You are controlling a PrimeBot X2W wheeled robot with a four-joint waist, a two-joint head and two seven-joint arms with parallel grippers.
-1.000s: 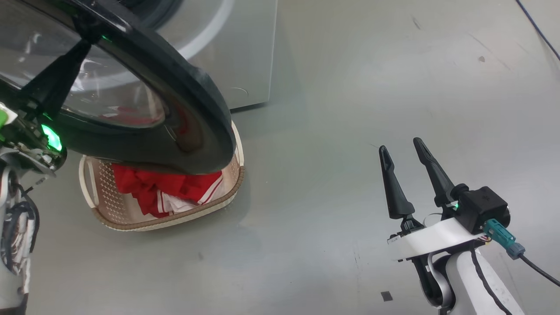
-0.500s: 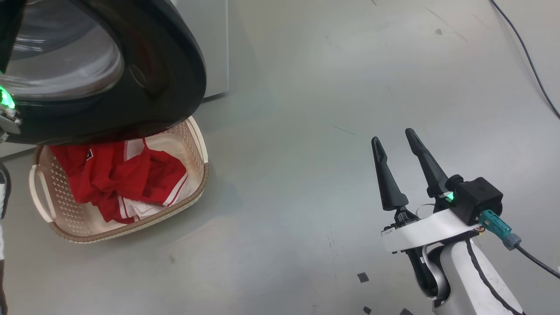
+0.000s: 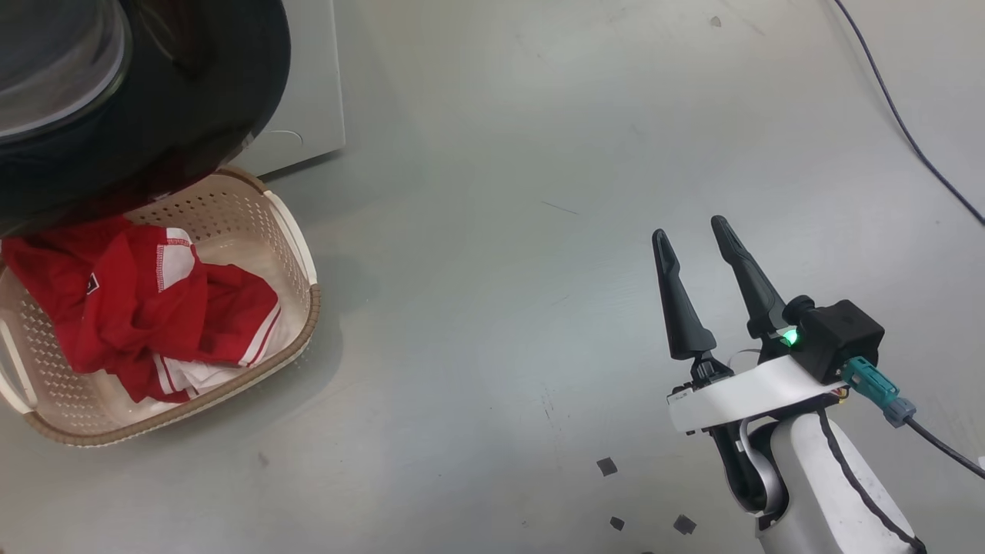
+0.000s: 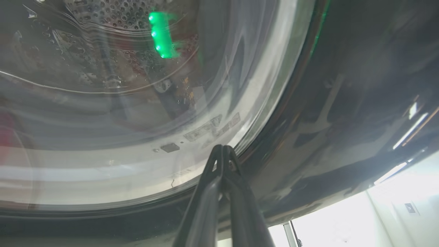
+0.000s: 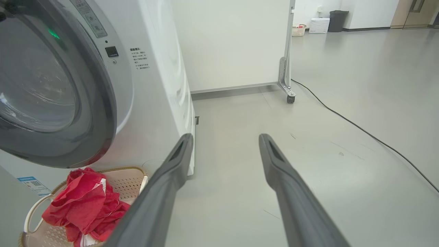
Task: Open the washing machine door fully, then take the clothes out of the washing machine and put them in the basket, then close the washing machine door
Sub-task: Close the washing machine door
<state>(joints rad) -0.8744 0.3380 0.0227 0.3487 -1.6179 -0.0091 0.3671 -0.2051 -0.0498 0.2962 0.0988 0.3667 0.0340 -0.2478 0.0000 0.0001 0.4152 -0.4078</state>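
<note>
Clothes point(image 3: 138, 308) lie in the basket point(image 3: 304, 308), near left, under the washing machine door point(image 3: 192, 100). Left gripper point(image 4: 223, 151): jaws clenched, empty, tips at the door's glossy rim. Right gripper point(image 3: 690, 229): jaws spread, holding nothing. Door judged rigid and slick, so push on the rim, not the glass.

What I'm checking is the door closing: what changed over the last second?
The head camera swung, shifting the whole view. Beyond that, the washing machine door, with the shut left gripper against it, drew back off the basket toward the washing machine. The clothes stayed in the basket; the right gripper stayed open, holding nothing.
</note>
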